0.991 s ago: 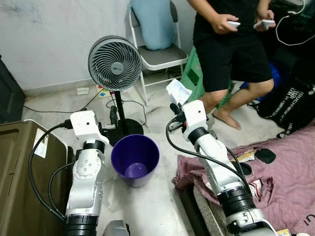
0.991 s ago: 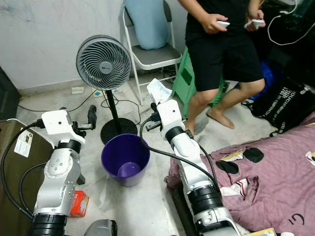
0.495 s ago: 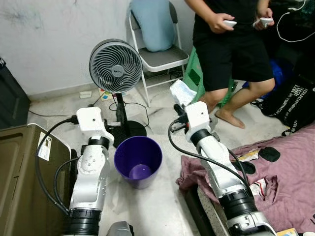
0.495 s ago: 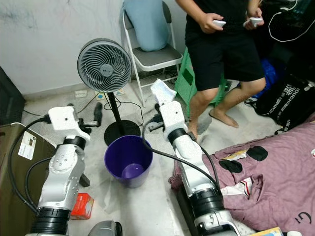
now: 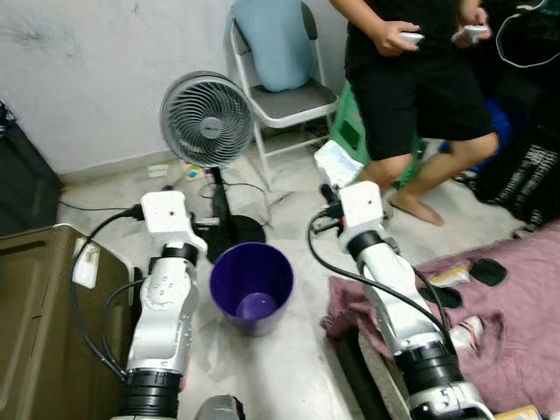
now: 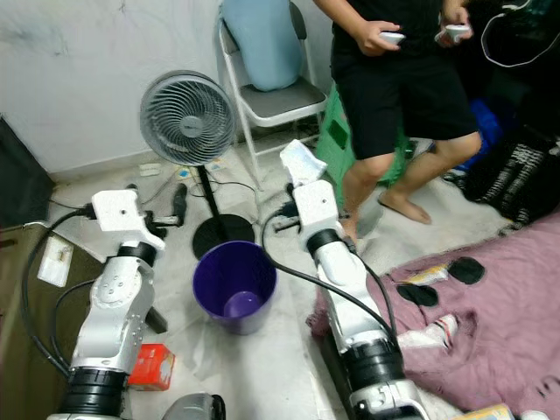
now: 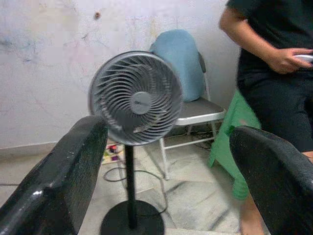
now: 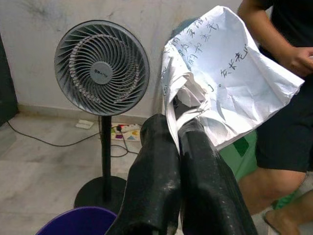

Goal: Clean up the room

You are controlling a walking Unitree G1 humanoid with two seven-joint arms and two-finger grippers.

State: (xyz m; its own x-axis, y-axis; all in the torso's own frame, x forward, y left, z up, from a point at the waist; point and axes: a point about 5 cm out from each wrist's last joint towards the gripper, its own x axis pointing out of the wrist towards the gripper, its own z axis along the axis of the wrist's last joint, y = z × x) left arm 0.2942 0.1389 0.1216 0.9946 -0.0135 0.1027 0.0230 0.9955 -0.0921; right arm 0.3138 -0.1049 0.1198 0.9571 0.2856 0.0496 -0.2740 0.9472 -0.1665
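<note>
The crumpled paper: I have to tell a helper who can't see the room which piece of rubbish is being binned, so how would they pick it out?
Start at the grey pedestal fan by the wall, with the purple bin on the floor before it. Right of the bin, the right gripper is shut on the crumpled paper. It is white with handwritten characters and is held in the air.

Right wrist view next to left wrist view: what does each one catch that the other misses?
The right wrist view has the right gripper shut on a crumpled paper with handwriting, and the purple bin rim below. The left wrist view has the left gripper open and empty, plus the folding chair with a blue cushion. Both share the standing fan, the wall and a person.
</note>
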